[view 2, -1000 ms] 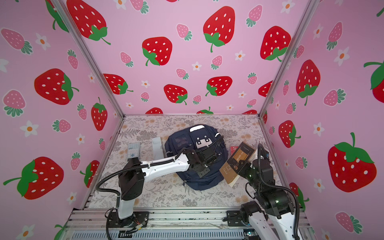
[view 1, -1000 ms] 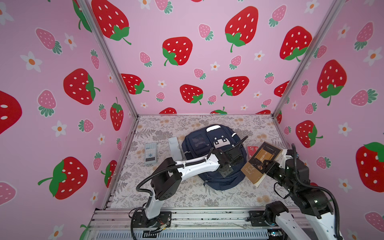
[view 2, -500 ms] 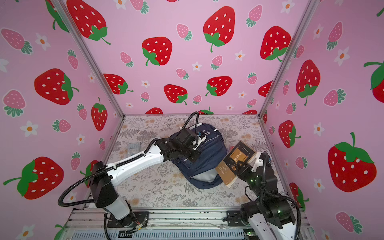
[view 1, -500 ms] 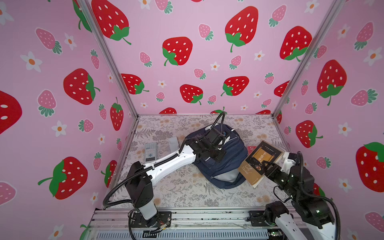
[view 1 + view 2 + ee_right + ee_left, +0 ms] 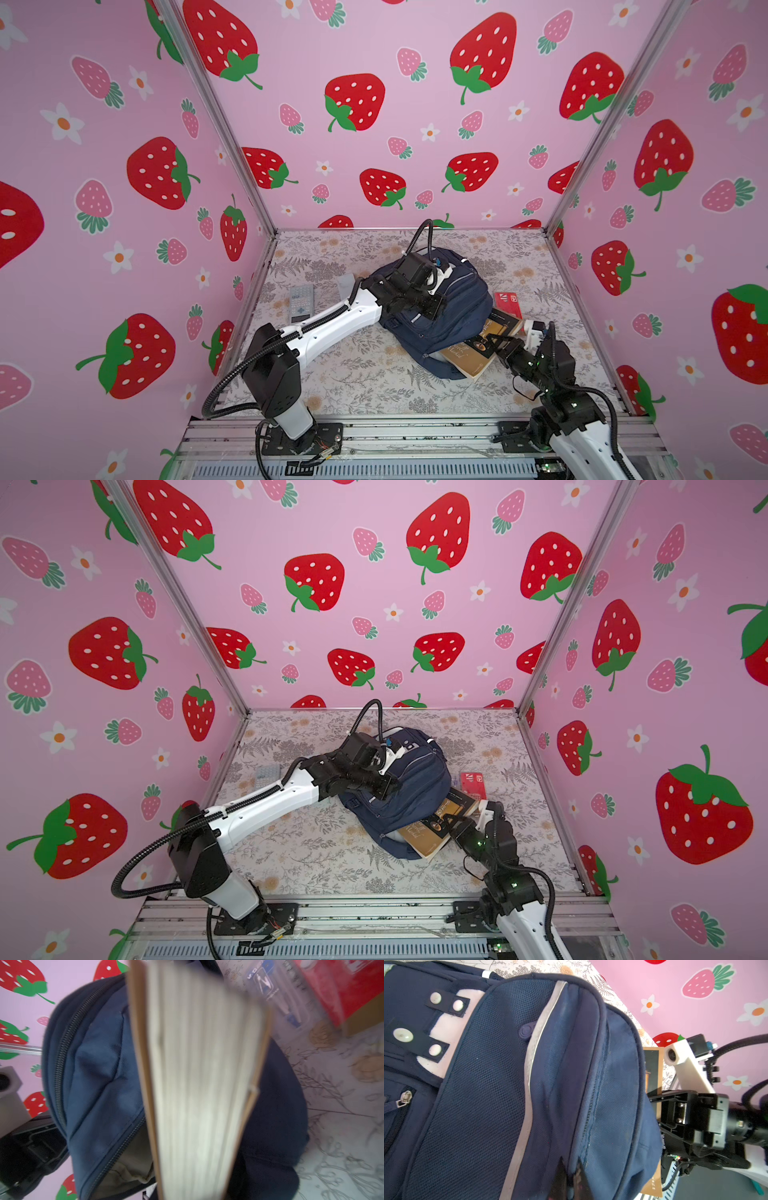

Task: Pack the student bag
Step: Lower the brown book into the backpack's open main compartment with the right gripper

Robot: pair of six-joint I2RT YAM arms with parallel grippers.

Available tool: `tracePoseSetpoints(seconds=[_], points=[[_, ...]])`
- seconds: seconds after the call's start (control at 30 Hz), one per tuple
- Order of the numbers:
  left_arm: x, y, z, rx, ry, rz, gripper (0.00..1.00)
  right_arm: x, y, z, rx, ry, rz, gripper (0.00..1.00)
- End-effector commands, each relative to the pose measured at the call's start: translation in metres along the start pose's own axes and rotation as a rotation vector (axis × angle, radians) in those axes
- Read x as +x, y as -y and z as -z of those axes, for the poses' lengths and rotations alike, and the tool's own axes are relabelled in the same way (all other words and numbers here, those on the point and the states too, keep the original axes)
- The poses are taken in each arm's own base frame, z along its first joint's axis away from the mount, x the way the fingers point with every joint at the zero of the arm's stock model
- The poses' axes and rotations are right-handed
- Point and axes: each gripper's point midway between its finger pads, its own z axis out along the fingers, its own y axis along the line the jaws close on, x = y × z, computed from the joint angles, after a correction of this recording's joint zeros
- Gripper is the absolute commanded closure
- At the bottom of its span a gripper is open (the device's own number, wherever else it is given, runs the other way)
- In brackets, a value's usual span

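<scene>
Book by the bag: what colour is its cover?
Tan-brown book cover with a black section, clearest in a top view.

Matt, coarse weave on the navy-blue cloth backpack (image 5: pixel 612 1105). Beside the black fingers (image 5: pixel 560 1180) it has a finer mesh panel and a silver reflective stripe (image 5: pixel 529 1068) with a dull sheen. Small metal zip pull (image 5: pixel 404 1098), shiny. Brown paperback book (image 5: pixel 197 1084): matt card cover, cream paper page edges. Floral-printed bench (image 5: pixel 342 1115), matt.

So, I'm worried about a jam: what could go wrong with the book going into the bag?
The left jaws pinch only a thin fold of the student bag beside its zip; if that slips, the opening may fall shut on the book.
The right jaws hold the book by one edge, so it might twist.
</scene>
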Motion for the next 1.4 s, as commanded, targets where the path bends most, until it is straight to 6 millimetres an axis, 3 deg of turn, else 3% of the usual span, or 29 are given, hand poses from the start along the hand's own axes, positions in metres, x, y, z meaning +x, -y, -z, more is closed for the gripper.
tracePoseSetpoints(seconds=[0.0, 0.3, 0.6, 0.97, 1.13, 1.37], points=[[-0.044, 0.037, 0.023, 0.149, 0.153, -0.051, 1.00, -0.010, -0.046, 0.003, -0.233, 0.032, -0.043, 1.00], [-0.035, 0.037, 0.014, 0.170, 0.093, -0.058, 1.00, -0.018, -0.068, -0.016, -0.297, 0.055, -0.003, 1.00], [-0.031, 0.039, 0.008, 0.192, 0.068, -0.063, 1.00, -0.015, -0.074, -0.052, -0.278, 0.097, 0.045, 1.00], [-0.024, 0.041, 0.007, 0.211, 0.053, -0.076, 1.00, -0.009, -0.068, -0.107, -0.190, 0.130, 0.031, 0.99], [-0.022, 0.035, 0.006, 0.183, 0.052, -0.083, 1.00, -0.006, -0.041, -0.108, -0.103, 0.139, 0.041, 0.55], [-0.020, 0.022, 0.005, 0.143, 0.051, -0.065, 1.00, -0.001, 0.004, -0.080, 0.135, 0.107, 0.091, 0.35]])
